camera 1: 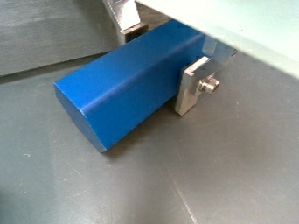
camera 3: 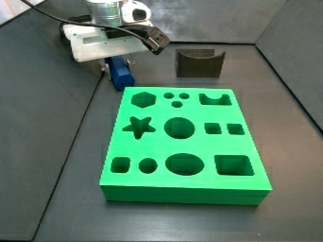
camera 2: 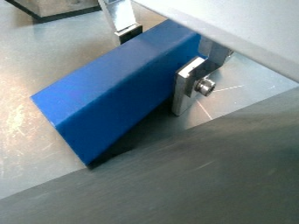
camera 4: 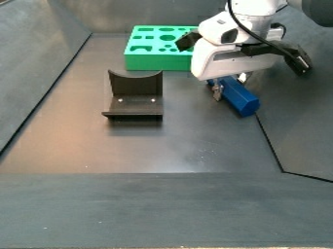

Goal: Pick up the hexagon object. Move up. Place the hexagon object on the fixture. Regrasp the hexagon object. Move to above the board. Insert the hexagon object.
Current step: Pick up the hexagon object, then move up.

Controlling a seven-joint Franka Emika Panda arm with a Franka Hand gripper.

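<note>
The step in hand looks like the first one, picking up the hexagon object point(camera 1: 122, 83). It lies flat on the dark bench point(camera 3: 51, 151), seen at the upper left of a side view, just beside the far corner of the board point(camera 3: 184, 144). To do this well, I would want the gripper point(camera 1: 163, 52) centred on the bar's length and squared to two opposite flat faces, not to edges, so the bar cannot roll or tilt when lifted. The pinch should be firm before any rise, and the lift straight up, clear of the board's edge.

In both wrist views the gripper stands low over the bar, near its far end from the camera. One silver finger point(camera 2: 191, 83) lies flat against the bar's side and another finger point(camera 2: 121, 19) shows beyond the opposite side. The jaws are drawn in to about the bar's width, pinching it or very nearly so; whether the far pad truly presses, I cannot tell. The bar rests on the bench, not raised. The fixture point(camera 4: 132, 95) stands well apart, empty, left of the gripper in a side view.
</note>
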